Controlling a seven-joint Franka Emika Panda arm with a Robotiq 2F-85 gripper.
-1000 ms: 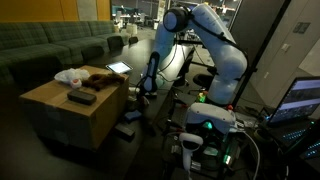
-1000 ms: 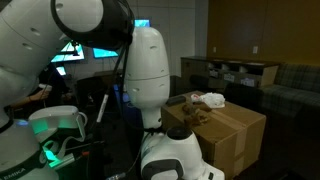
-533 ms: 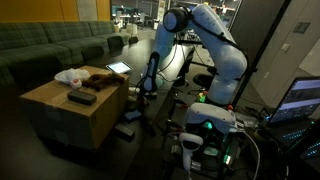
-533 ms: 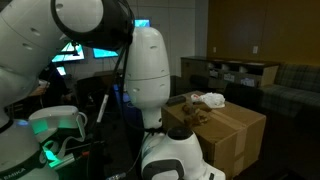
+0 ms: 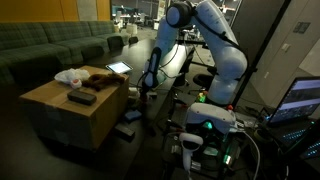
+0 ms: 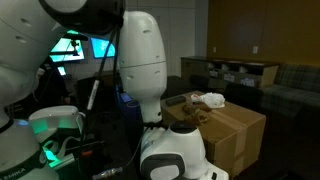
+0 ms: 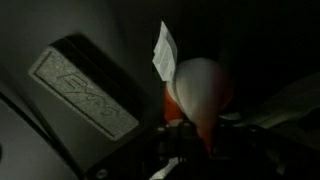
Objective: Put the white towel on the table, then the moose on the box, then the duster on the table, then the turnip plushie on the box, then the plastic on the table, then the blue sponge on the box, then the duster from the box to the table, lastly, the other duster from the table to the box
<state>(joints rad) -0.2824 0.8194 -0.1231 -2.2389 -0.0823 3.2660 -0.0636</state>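
In the wrist view my gripper (image 7: 195, 138) is shut on the turnip plushie (image 7: 200, 88), a white rounded body with orange at the base and a white tag on top. In an exterior view the gripper (image 5: 147, 88) hangs low just beside the cardboard box (image 5: 60, 112), over the low table. On the box lie a white crumpled bundle (image 5: 70, 76), the brown moose (image 5: 101, 82) and a dark flat duster (image 5: 81, 98). The box (image 6: 236, 128), white bundle (image 6: 210, 99) and moose (image 6: 190, 108) also show in an exterior view. The blue sponge is visible on the low table beside the box.
A grey rectangular patterned pad (image 7: 85, 85) lies beside the plushie in the wrist view. A green sofa (image 5: 50, 45) stands behind the box. The robot base with a green light (image 5: 207, 125) and monitors (image 5: 300, 100) crowd the near side.
The arm has shifted slightly, its upper links rising; in an exterior view the big link has swung left. The things on the box have not moved.
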